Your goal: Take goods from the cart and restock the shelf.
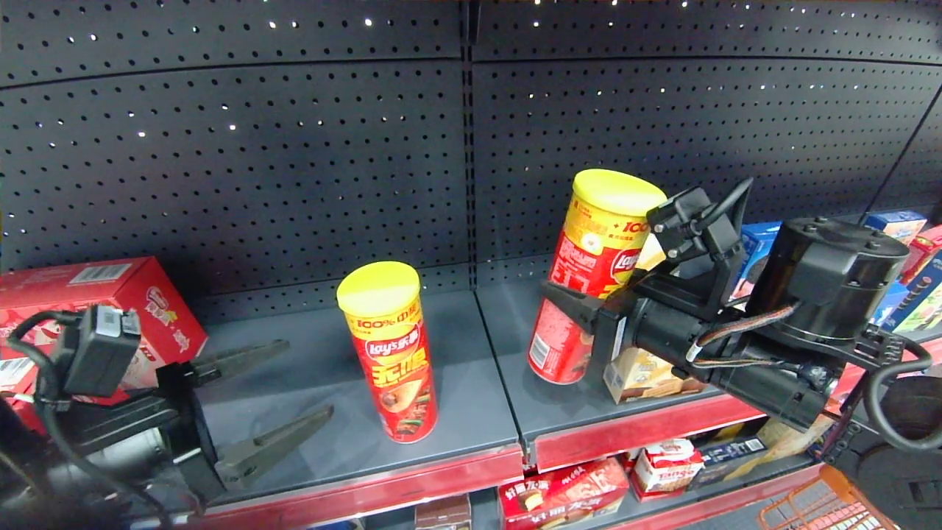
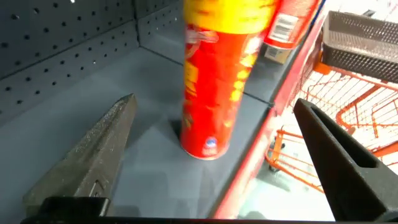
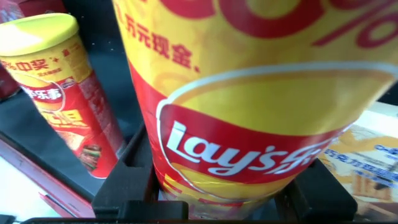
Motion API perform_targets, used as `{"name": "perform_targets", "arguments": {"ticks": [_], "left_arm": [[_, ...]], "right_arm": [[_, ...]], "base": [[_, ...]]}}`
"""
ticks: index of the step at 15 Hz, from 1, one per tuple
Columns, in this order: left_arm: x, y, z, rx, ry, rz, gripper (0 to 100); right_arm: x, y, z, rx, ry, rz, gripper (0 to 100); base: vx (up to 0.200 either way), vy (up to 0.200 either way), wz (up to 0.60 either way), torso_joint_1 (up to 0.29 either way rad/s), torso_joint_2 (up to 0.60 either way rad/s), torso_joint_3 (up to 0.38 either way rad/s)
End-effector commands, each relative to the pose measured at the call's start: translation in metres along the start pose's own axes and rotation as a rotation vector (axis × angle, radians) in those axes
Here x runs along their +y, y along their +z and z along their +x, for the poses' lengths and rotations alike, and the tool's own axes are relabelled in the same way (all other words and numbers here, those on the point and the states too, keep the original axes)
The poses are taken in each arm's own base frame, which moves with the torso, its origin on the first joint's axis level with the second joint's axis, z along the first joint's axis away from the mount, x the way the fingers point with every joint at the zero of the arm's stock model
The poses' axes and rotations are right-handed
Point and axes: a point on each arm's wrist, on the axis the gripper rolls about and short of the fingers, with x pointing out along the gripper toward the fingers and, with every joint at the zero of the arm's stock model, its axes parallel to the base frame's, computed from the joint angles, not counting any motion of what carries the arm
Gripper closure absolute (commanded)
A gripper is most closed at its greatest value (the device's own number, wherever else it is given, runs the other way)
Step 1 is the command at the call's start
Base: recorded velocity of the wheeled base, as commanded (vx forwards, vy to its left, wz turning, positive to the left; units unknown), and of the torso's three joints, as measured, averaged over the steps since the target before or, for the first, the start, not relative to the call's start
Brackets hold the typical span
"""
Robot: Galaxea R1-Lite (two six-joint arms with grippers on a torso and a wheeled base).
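R gripper (image 1: 589,318) was clamped on a tilted can (image 1: 597,254) near the shelf's (image 1: 368,492) front edge, prob. best uprighted & seated flat before release; L gripper (image 1: 306,380) was spread apart.

black right arm (image 1: 831,280), braided cable (image 1: 736,329); left gripper (image 1: 309,375): grey tapered fingers (image 1: 276,436).

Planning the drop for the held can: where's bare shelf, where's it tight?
Bare: shelf between standing can and held can; also behind the standing can, up to the pegboard. Tight: boxes by the right gripper; left gripper and red box at left.
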Motion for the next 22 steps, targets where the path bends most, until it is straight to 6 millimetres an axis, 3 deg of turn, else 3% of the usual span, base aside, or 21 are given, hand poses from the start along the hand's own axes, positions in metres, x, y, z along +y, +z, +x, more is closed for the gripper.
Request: {"name": "perform_targets", "arguments": {"ticks": [1, 4, 7, 15, 19, 22], "left_arm": [[-0.017, 0.005, -0.021, -0.044, 0.013, 0.026, 0], [-0.033, 0.008, -0.039, -0.063, 0.061, -0.054, 0], [-0.034, 0.015, -0.040, -0.059, 0.059, -0.065, 0], [-0.035, 0.012, -0.041, -0.047, 0.059, -0.074, 0], [-0.035, 0.012, -0.041, -0.046, 0.059, -0.075, 0], [-0.035, 0.011, -0.042, -0.044, 0.057, -0.076, 0]], "right_arm": [[-0.002, 0.005, -0.002, -0.016, -0.007, -0.003, 100], [-0.001, 0.003, 0.006, -0.010, -0.150, -0.003, 100], [-0.002, 0.012, 0.017, -0.040, -0.190, -0.043, 100], [0.005, 0.007, 0.026, -0.023, -0.166, -0.066, 100], [0.004, 0.007, 0.026, -0.024, -0.158, -0.068, 100], [0.004, 0.007, 0.026, -0.025, -0.151, -0.068, 100]], "base": [[0.000, 0.000, 0.00, 0.000, 0.00, 0.000], [0.000, 0.000, 0.00, 0.000, 0.00, 0.000], [0.000, 0.000, 0.00, 0.000, 0.00, 0.000], [0.000, 0.000, 0.00, 0.000, 0.00, 0.000], [0.000, 0.000, 0.60, 0.002, 0.00, 0.001], [0.000, 0.000, 0.00, 0.000, 0.00, 0.000]]}}
